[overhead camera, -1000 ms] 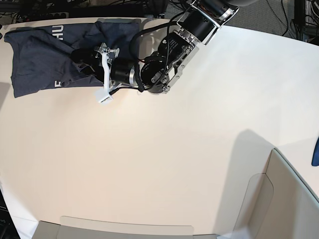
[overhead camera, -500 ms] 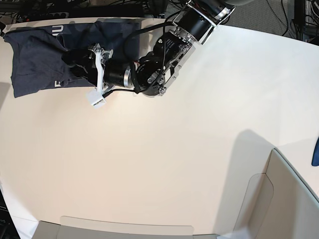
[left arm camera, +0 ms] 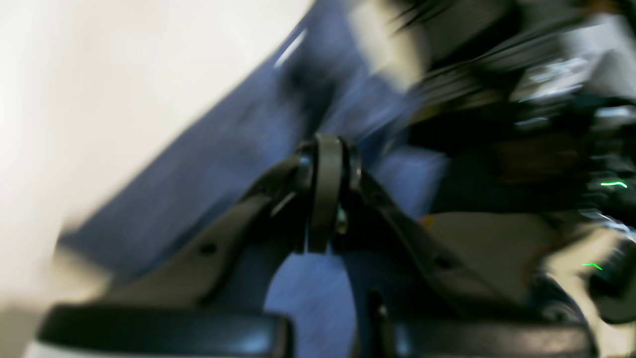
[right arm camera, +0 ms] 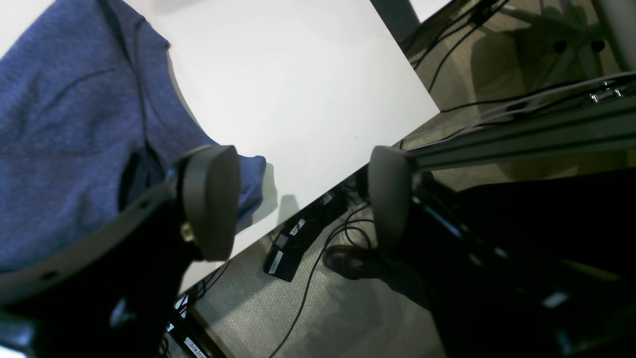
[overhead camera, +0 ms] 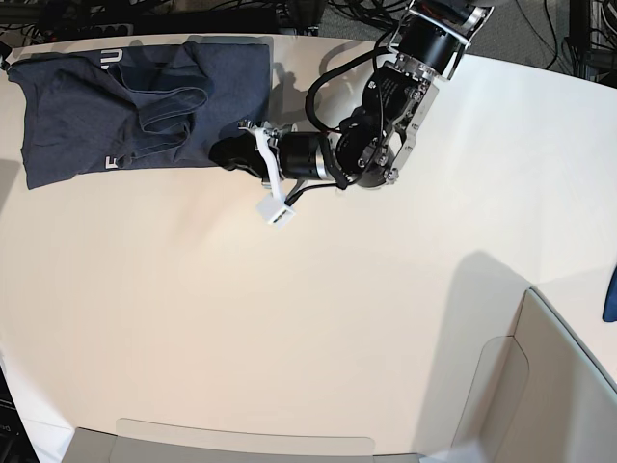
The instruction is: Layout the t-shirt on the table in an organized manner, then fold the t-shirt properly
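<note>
The table (overhead camera: pixel 318 318) is a broad off-white top with a curved far edge, most of it bare. Beyond that edge lies grey carpet with black cables (overhead camera: pixel 241 14) and power strips (right arm camera: pixel 285 248), and a dark shoe (right arm camera: pixel 348 261) shows under the table's rim. Grey-beige box walls (overhead camera: pixel 540 386) stand at the table's near corner, with a blue cloth scrap (overhead camera: pixel 610 294) just past them. The t-shirt (overhead camera: pixel 116 106) lies crumpled at the table's far corner, pale lettering up. The left gripper (overhead camera: pixel 227 152) reaches well above the table near the shirt's edge, its fingers pressed together, apparently on a pinch of the blue cloth; the blurred wrist view leaves that unsure. The right gripper (right arm camera: pixel 303 199) hangs at the table's edge beside the shirt, fingers wide apart and holding nothing.
</note>
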